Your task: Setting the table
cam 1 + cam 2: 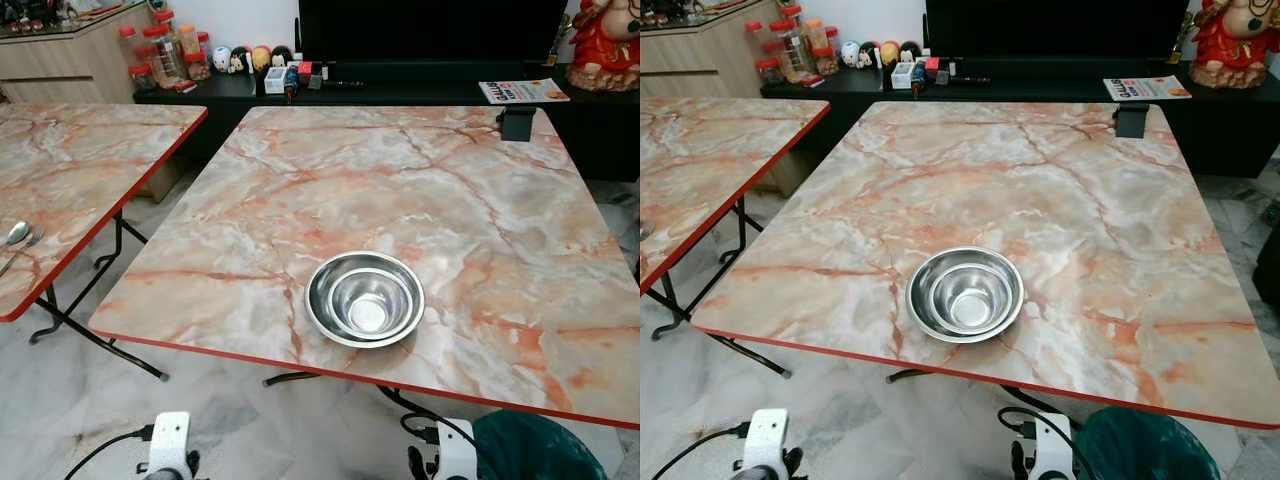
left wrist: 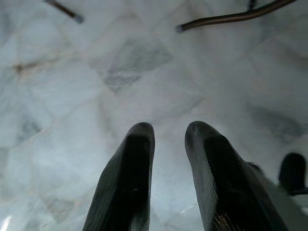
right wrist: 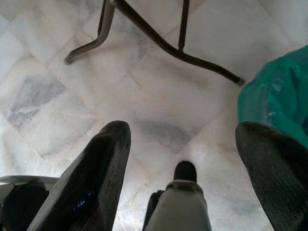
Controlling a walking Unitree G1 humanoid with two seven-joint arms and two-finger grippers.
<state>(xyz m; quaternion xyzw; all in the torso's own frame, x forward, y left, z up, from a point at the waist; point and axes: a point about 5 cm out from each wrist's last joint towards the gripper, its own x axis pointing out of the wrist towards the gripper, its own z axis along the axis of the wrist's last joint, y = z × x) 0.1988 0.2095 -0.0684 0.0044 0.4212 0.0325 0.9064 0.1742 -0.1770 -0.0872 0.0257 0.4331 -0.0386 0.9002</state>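
Two steel bowls [image 1: 365, 298], one nested inside the other, sit near the front edge of the marble-patterned table [image 1: 420, 180]. On the second table [image 1: 70, 170] to the left, a spoon [image 1: 15, 235] and a fork [image 1: 30, 241] lie by its near edge. Both arms hang low below the table front. My left gripper [image 2: 168, 130] points at the floor, its fingers nearly together and holding nothing. My right gripper [image 3: 190, 129] is open wide over the floor, also holding nothing.
A green-lined bin [image 1: 535, 445] stands under the table's front right corner, close to my right gripper. Black folding table legs [image 3: 159, 41] cross the marble floor. A small black stand [image 1: 517, 123] sits at the table's far right. A dark cabinet with jars [image 1: 165, 50] lines the back.
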